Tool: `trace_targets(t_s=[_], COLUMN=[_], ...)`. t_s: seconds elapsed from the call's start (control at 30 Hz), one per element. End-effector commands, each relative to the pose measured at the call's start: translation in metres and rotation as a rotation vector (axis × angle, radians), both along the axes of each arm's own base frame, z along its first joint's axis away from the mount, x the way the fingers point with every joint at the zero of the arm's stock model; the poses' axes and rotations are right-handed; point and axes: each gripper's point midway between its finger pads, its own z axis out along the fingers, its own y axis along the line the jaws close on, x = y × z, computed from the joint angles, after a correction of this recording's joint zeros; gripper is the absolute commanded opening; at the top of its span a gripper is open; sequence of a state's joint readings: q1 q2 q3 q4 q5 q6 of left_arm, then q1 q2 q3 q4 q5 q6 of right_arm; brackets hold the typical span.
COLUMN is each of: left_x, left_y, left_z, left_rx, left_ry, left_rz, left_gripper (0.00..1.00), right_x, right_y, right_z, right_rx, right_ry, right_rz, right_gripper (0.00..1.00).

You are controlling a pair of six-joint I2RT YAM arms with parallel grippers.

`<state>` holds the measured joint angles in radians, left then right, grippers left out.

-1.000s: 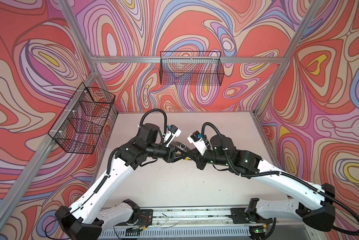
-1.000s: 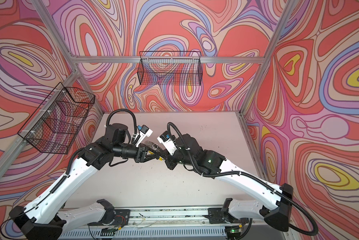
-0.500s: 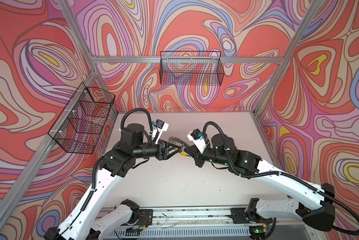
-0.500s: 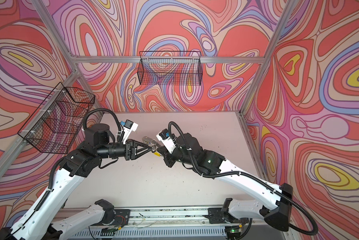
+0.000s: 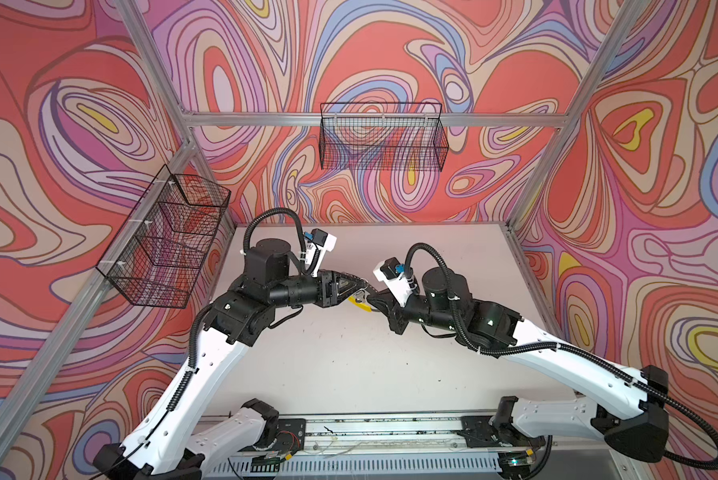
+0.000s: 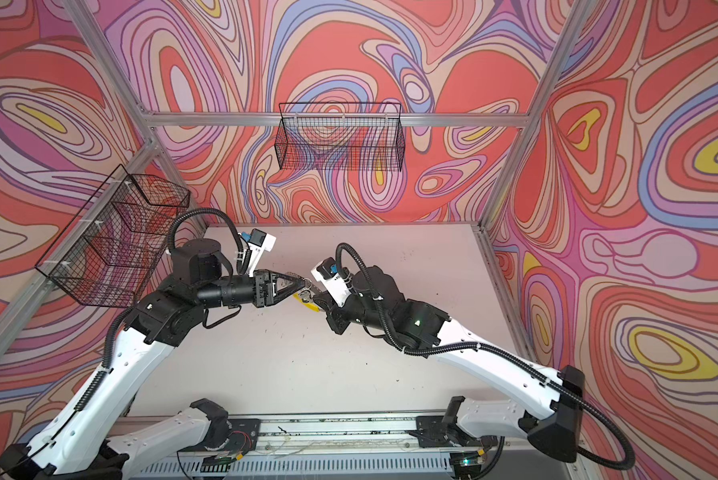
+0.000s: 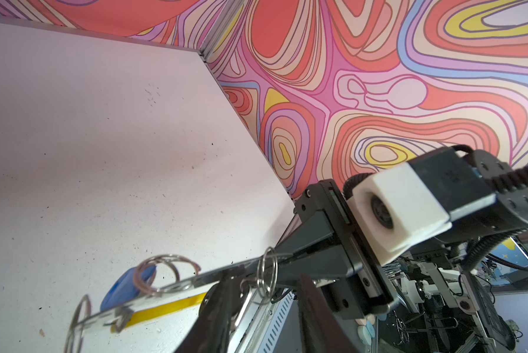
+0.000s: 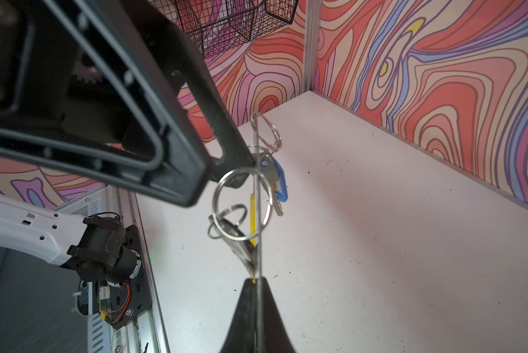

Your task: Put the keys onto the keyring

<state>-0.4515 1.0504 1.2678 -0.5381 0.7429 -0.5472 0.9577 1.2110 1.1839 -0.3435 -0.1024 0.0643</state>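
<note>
blue-tagged key (image 8: 270, 175) dangles from the thin grey, yellow-sleeved keyring (image 7: 195, 279).

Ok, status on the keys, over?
Right gripper: jaws shut on large flat grey metal keyring with yellow sleeve. Left gripper: jaws part open at its rim. Blue-tagged silver key hanging from it. Nothing blocking.

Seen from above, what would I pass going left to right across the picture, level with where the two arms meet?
The wire basket on the side wall → left arm → keyring, yellow sleeve showing → right arm.
</note>
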Motion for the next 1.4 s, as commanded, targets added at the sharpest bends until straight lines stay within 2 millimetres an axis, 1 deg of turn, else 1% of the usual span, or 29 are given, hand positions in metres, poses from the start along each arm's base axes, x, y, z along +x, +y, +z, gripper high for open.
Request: trace_targets(t_s=[0.0, 0.2, 0.4, 0.5, 0.67, 0.87, 0.97, 1.07, 1.13, 1.17, 1.2, 1.27, 1.37], left_x=[0.007, 0.006, 0.003, 0.003, 0.004, -0.002, -0.005, -0.002, 0.0, 0.0, 0.001, 0.003, 0.006], left_y=[-0.003, -0.006, -0.01, -0.009, -0.006, -0.006, -0.008, -0.007, -0.008, -0.008, -0.008, -0.009, -0.007], left_z=[0.017, 0.02, 0.019, 0.016, 0.005, 0.006, 0.006, 0.001, -0.002, -0.002, -0.001, -0.001, -0.001], left_rx=[-0.054, -0.069, -0.089, -0.084, -0.037, -0.053, -0.08, -0.068, -0.065, -0.071, -0.079, -0.09, -0.081], left_ry=[-0.026, -0.019, 0.001, 0.008, 0.028, 0.039, 0.048, 0.064, 0.074, 0.077, 0.079, 0.084, 0.084], left_rz=[0.011, -0.007, -0.041, -0.037, -0.019, -0.03, -0.048, -0.032, -0.027, -0.023, -0.018, -0.006, 0.015], left_gripper=[0.34, 0.28, 0.27, 0.27, 0.26, 0.23, 0.23, 0.23, 0.27, 0.27, 0.26, 0.19, 0.11], right_x=[-0.002, -0.002, 0.0, -0.001, 0.0, 0.002, 0.002, 0.003, 0.003, 0.003, 0.003, 0.003, 0.004], right_y=[0.007, 0.01, 0.012, 0.012, 0.011, 0.011, 0.012, 0.012, 0.012, 0.011, 0.011, 0.011, 0.011], right_z=[0.003, 0.0, -0.002, -0.001, 0.0, 0.001, 0.002, 0.002, 0.004, 0.005, 0.006, 0.006, 0.005], right_rx=[0.013, 0.01, 0.008, 0.008, 0.009, 0.011, 0.013, 0.015, 0.017, 0.019, 0.019, 0.021, 0.019], right_ry=[-0.023, -0.025, -0.023, -0.026, -0.029, -0.035, -0.036, -0.036, -0.039, -0.041, -0.043, -0.045, -0.045], right_rz=[0.026, 0.029, 0.03, 0.029, 0.026, 0.015, 0.017, 0.016, 0.014, 0.013, 0.012, 0.012, 0.008], right_gripper=[0.0, 0.0, 0.0, 0.0, 0.0, 0.0, 0.0, 0.0, 0.0, 0.0, 0.0, 0.0, 0.0])
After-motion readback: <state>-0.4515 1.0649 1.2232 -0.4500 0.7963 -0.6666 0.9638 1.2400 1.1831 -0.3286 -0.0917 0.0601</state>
